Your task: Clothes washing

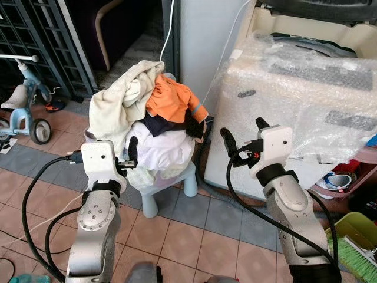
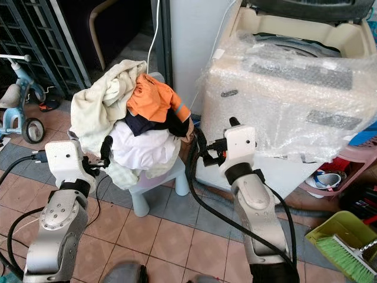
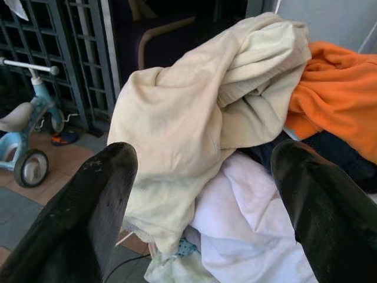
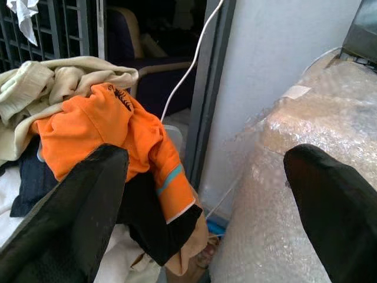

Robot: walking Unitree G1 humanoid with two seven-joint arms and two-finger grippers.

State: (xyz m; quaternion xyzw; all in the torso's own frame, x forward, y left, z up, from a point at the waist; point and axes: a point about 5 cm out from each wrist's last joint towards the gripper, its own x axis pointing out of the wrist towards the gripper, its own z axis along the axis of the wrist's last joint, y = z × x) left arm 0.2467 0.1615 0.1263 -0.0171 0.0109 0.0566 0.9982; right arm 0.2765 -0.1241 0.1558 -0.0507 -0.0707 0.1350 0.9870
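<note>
Orange shirt tops the heap of clothes on a pale stool, centre frame, beside the bubble-wrapped washing machine at right. Left gripper seems just short of the white cloth, jaws apart; right gripper hovers between heap and machine, jaws apart.

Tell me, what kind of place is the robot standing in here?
Most likely a home's laundry corner by a tiled porch or utility area. A top-loading washing machine wrapped in bubble wrap stands beside a pile of clothes heaped on a small plastic stool, and a child's tricycle is parked by a metal grille.
</note>
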